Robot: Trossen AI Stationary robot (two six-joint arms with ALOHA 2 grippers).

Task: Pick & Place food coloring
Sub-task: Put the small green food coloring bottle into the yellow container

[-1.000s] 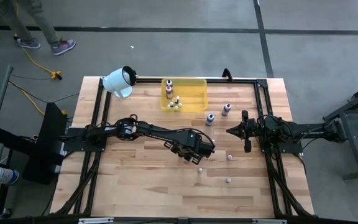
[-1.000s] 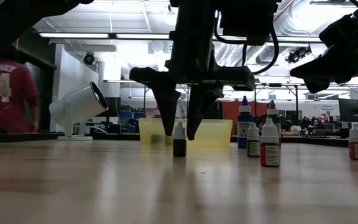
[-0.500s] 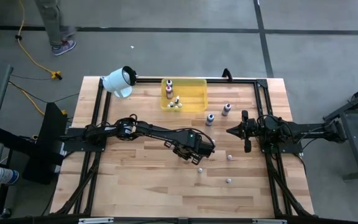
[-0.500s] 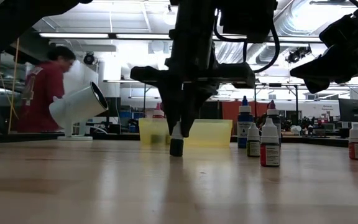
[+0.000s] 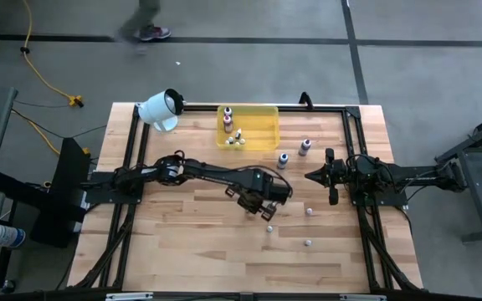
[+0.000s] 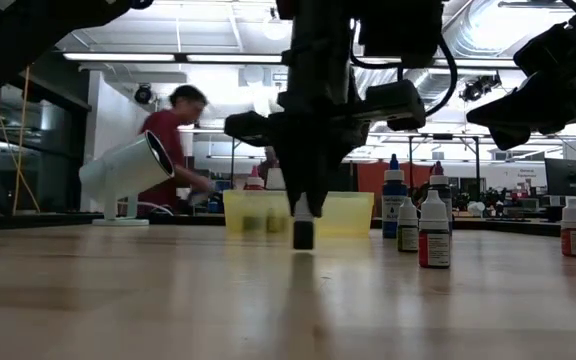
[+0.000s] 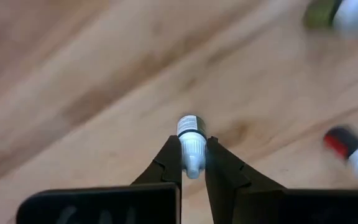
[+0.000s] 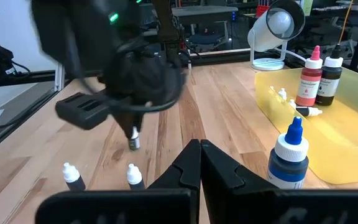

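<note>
Low view showed the left gripper (image 6: 304, 215) pinched shut on a small dark dropper bottle (image 6: 304, 233), held by its white cap so the body hung straight below the fingers, apparently just clear of the table (image 6: 168, 300), though the gap was hard to judge. In the left wrist view the two fingers (image 7: 169, 163) met on the pale neck of that bottle, a grip that kept it upright for carrying. The yellow tray (image 5: 262, 125) sat near the table's far edge with a few bottles already in it, so it was likely the destination. More bottles stood loose on the wood: two (image 5: 305, 146) near the tray and three small ones (image 5: 309, 242) nearer the front. The right gripper (image 8: 199, 155) waited at the right side, fingers together and holding nothing. A white cylinder (image 5: 160, 109) lay near the far left corner.
</note>
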